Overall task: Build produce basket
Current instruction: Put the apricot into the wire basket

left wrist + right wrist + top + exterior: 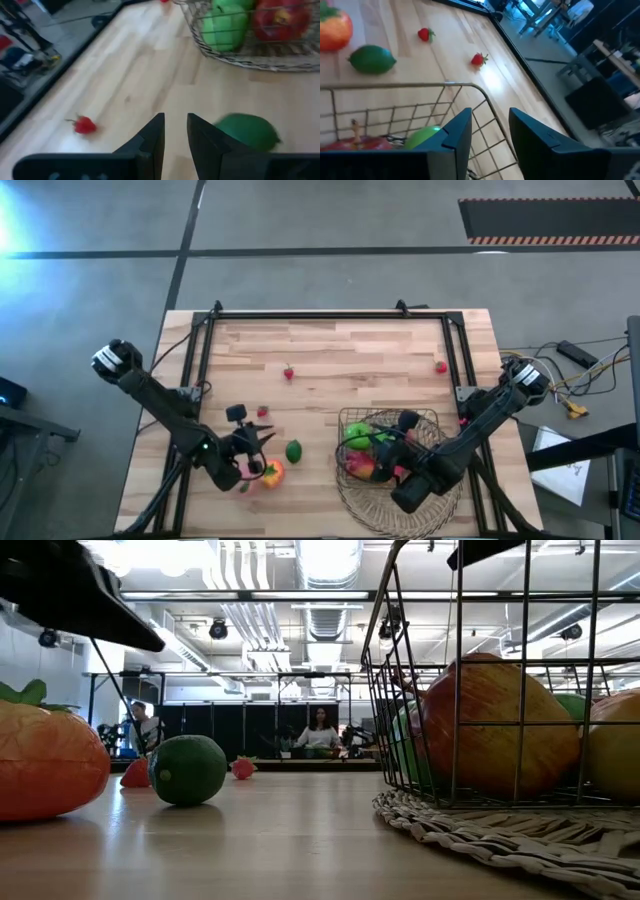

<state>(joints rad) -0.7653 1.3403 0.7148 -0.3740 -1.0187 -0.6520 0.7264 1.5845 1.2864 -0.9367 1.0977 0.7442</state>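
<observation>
The copper wire basket (395, 442) stands on a round woven straw mat (385, 510) at the table's near right. It holds green and red round produce (358, 442). An orange-red fruit (271, 473) and a green lime (293, 450) lie on the wood left of the basket. Small red berries (288, 372) (441, 366) (263, 411) lie scattered farther back. My left gripper (262, 442) hovers beside the lime (247, 131), narrowly open and empty (175, 120). My right gripper (388, 448) hangs over the basket's rim (445, 85), open and empty (489, 112).
A black metal frame (320, 314) runs along the table's far edge and down both sides. Bare wood lies between the far berries and the basket. In the low view two people (318, 732) sit in the room behind the table.
</observation>
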